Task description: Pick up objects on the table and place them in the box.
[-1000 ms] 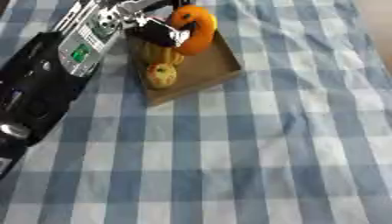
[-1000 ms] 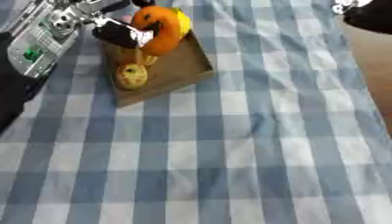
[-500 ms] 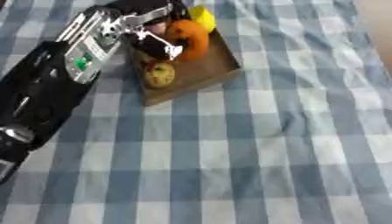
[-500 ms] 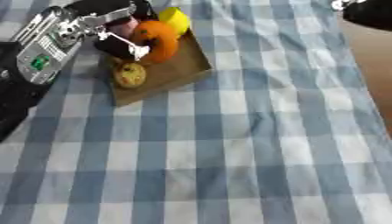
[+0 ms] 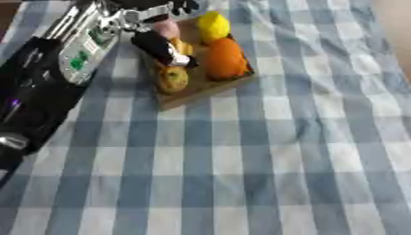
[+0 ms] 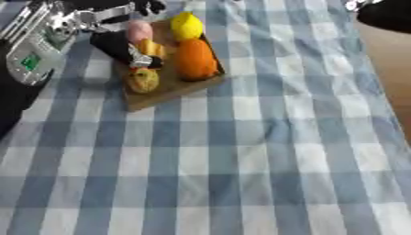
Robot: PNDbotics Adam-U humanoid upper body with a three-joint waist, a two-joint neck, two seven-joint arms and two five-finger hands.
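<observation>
The box (image 5: 210, 88), a shallow brown tray, sits at the far left of the table (image 5: 265, 160), which is covered in a blue-and-white checked cloth. Inside it lie an orange fruit (image 5: 225, 58) on the right side, a yellow lemon-like fruit (image 5: 213, 26) at the far end touching it, a pink rounded thing (image 6: 139, 31) at the far left, a small yellow-orange piece (image 6: 151, 47) in the middle, and a brownish-yellow lumpy thing (image 5: 173, 79) at the near left corner.

The left hand (image 5: 164, 48) reaches in from the upper left. One dark finger with a pale tip stretches straight over the box's left part, ending just beside the orange fruit; it grips nothing. The rest of its fingers blur into the silver wrist, so how they lie is hard to make out.

A dark part of the right arm (image 6: 385, 13) shows at the top right corner of the right eye view, cut off by the edge; only part of its hand can be seen.
</observation>
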